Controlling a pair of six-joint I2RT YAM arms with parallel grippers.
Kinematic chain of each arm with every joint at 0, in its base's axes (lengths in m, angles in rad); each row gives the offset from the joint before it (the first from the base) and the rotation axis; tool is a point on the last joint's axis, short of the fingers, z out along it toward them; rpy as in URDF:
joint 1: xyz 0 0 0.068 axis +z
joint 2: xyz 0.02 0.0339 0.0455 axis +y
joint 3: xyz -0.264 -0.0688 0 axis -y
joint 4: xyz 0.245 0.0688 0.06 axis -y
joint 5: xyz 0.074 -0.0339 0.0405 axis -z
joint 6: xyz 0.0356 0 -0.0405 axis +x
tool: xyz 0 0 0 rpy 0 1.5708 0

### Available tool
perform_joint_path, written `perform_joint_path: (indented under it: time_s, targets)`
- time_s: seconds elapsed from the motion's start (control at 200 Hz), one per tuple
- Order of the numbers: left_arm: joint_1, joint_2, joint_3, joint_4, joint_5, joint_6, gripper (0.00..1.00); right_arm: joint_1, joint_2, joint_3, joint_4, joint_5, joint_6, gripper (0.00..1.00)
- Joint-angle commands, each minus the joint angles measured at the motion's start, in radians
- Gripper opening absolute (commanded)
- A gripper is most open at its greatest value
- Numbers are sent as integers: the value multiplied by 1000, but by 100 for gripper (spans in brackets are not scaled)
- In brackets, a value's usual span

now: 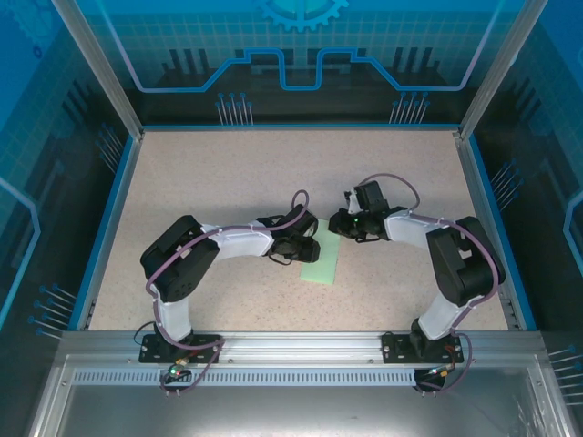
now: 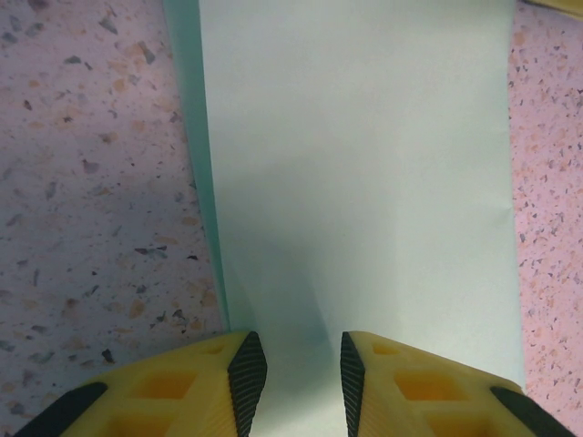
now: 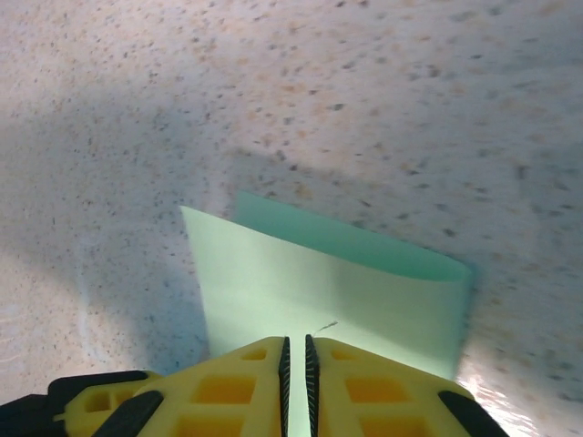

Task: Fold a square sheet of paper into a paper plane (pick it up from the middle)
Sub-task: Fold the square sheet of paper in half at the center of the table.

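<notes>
A pale mint-green folded paper sheet [image 2: 364,164] runs from 12 to 6 o'clock. There the yellow, black-padded left gripper [image 2: 299,378] stands parted over it, perhaps touching. A speckled pinkish tabletop [image 2: 91,182] lies at 9 o'clock.

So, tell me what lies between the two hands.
The folded green paper spans the gap between left hand and right hand, seen from the top camera.

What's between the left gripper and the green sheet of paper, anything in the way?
Nothing visible. The left gripper is right at the folded sheet of paper, fingers apart over its middle, with only bare table either side.
</notes>
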Motion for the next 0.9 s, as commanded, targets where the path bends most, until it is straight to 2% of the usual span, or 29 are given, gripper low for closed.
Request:
perform_joint_path:
  time_s: [0.0,0.5,0.89]
  targets:
    - [10,68,-44,-164,-76,24,35,8,57,43,28,4,9,16]
    - [9,71,-57,-169,-76,26,34,-30,146,29,105,81,-7,16]
    - [9,72,-69,-178,-77,26,35,-90,111,-120,221,144,-13,18]
